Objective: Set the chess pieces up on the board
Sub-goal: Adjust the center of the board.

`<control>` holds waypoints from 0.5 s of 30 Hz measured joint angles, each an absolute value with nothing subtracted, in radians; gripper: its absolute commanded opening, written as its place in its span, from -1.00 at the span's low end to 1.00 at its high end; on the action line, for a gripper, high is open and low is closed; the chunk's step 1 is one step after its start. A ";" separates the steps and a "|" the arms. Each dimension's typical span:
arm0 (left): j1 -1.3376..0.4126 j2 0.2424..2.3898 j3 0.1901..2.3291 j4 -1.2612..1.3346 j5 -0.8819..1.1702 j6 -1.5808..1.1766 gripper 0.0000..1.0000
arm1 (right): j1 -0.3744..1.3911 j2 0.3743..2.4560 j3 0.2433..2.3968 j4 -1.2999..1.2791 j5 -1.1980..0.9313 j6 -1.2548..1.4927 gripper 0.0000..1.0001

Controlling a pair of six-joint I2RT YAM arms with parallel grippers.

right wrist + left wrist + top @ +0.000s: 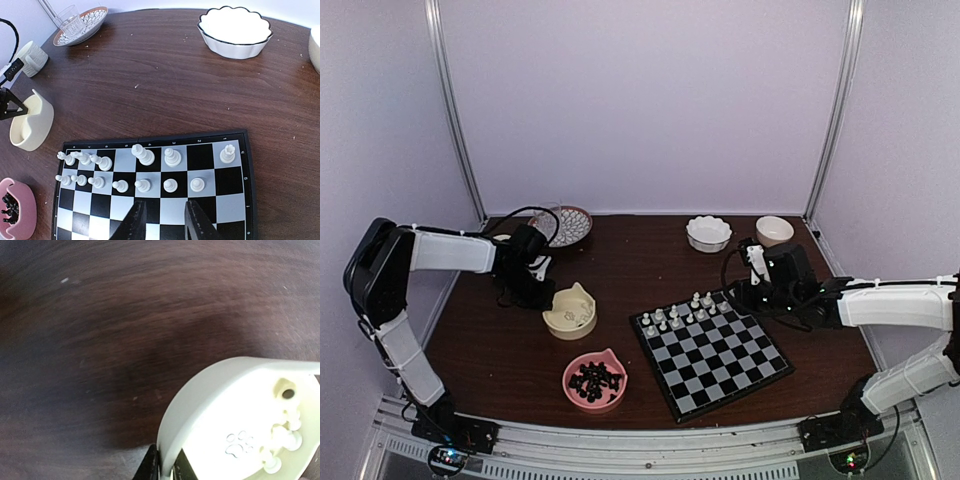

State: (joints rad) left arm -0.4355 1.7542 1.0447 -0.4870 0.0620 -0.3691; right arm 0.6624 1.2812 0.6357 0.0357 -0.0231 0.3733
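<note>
Pinching cream bowl [215, 405] rim, left gripper [165, 467] needs level hold: white pieces [282, 440] loose inside; right gripper [165, 220] spread, empty, chessboard [227, 207] beneath fingers.

so left gripper [165, 469] is pinched on the cream bowl [210, 390] rim toward the tabletop [650, 262] left edge, right gripper [165, 220] hovers low, fingers apart

Cream bowl [200, 395] cropped at frame corner, black pieces [595, 381] too small to identify
</note>
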 measured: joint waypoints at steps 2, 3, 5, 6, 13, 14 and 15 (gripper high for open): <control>-0.432 1.734 1.018 -0.473 0.038 -0.420 -0.78 | 0.662 1.281 0.636 0.036 -0.023 0.373 -0.41; -0.431 1.724 1.005 -0.469 0.028 -0.440 -0.73 | 0.662 1.281 0.636 0.036 -0.023 0.373 -0.41; -0.429 1.700 0.976 -0.466 0.007 -0.475 -0.54 | 0.662 1.281 0.636 0.036 -0.023 0.373 -0.41; -0.428 1.688 0.962 -0.466 -0.002 -0.493 -0.46 | 0.662 1.281 0.636 0.036 -0.023 0.373 -0.41; -0.424 1.614 0.933 -0.461 -0.023 -0.515 -0.19 | 0.662 1.281 0.636 0.036 -0.023 0.373 -0.41; -0.424 1.604 0.933 -0.459 -0.023 -0.514 -0.19 | 0.662 1.281 0.636 0.036 -0.023 0.373 -0.41; -0.424 1.589 0.932 -0.456 -0.022 -0.511 -0.19 | 0.662 1.281 0.636 0.036 -0.023 0.373 -0.41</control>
State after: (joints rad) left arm -0.4244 1.5890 0.9321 -0.4561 -0.0219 -0.5106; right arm 0.6624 1.2812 0.6357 0.0357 -0.0235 0.3733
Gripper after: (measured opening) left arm 0.397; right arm 0.295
